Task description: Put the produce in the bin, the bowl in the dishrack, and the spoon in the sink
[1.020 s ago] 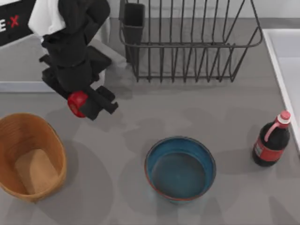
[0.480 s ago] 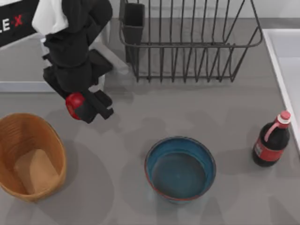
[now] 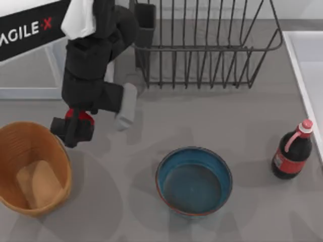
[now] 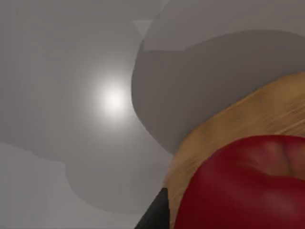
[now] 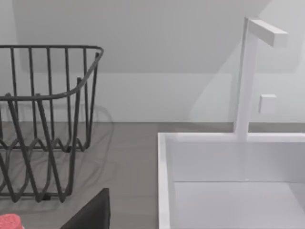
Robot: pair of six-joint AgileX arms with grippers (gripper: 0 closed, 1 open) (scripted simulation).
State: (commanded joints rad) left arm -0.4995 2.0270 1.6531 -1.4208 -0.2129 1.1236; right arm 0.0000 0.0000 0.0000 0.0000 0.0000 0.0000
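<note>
A: Left gripper (image 3: 73, 130) first. Jaws?

B: Clamped narrow on the produce (image 3: 81, 117), the glossy red lump showing between the black fingers. From the left wrist view the produce (image 4: 243, 183) sits big and close, with the bin's (image 4: 248, 114) woven edge right behind it.

A: Where over the table?

B: Around 9 o'clock from the table's centre in the top view, just beside the bin (image 3: 15, 138), at the basket's 1 o'clock rim. I can't tell whether it is over the rim or just outside it.

A: Bowl?

B: The bowl (image 3: 194, 180) is upright on the table at about 6 o'clock, teal with a reddish rim (nothing seen in it). Well apart from the gripper.

A: Dishrack, sink?

B: The dishrack (image 3: 202, 45) is at 12 o'clock, with its dark utensil cup (image 3: 144, 20) at the corner nearest the left arm. The sink (image 3: 305, 65) is at 3 o'clock along the right edge; the right wrist view shows its white basin (image 5: 228, 181) and a tap (image 5: 250, 71).

A: Anything else?

B: A dark bottle (image 3: 292, 151) with a red cap, at 4 o'clock, just beside the sink rim.
</note>
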